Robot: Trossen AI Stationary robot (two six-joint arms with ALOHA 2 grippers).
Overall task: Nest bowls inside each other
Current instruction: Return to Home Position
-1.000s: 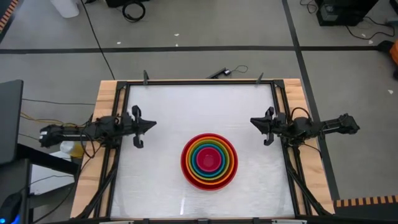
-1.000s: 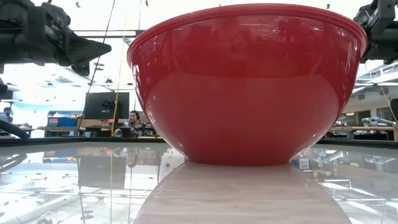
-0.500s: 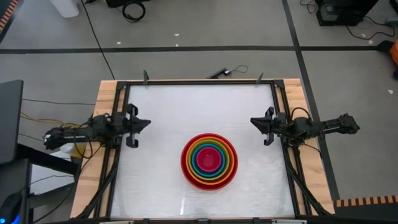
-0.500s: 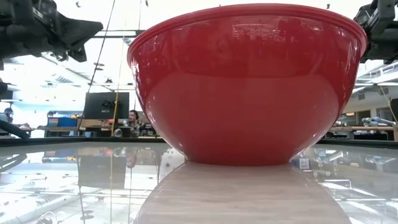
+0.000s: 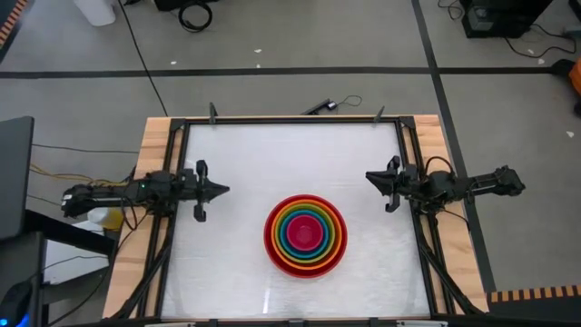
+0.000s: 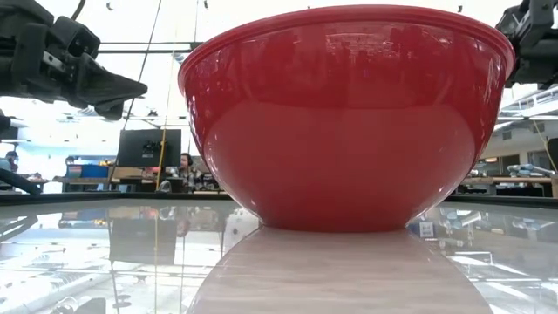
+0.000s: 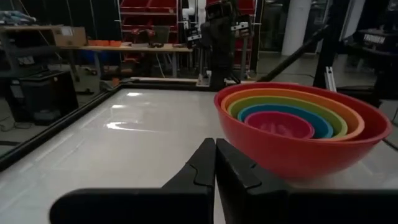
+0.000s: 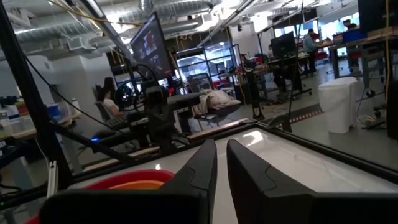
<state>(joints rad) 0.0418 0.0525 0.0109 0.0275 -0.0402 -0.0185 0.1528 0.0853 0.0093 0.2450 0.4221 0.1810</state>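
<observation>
The bowls [image 5: 305, 234] stand nested in one stack on the white table, a little toward its near edge. The red bowl [image 6: 349, 122] is outermost and rests on its base. Inside it sit the orange [image 7: 356, 122], yellow-green [image 7: 341, 116], blue [image 7: 324, 126] and pink [image 7: 277, 124] bowls. My left gripper [image 5: 227, 190] hovers at the table's left side, shut and level, pointing toward the right. My right gripper [image 5: 368, 177] hovers at the right side, pointing toward the left. A narrow gap with nothing in it shows between its fingers [image 8: 221, 146].
A black frame rail [image 5: 290, 120] runs around the tabletop. Bare white table [image 5: 272, 154] lies between the stack and the far rail. My right arm's base [image 7: 221, 37] shows beyond the bowls in the left wrist view. People sit at desks in the room behind.
My left gripper first tipped its shut fingers up and drew back a little toward the left edge. It then came down and forward again to level, and now hangs slightly lower than a second ago. The bowls and my right arm have kept still.
</observation>
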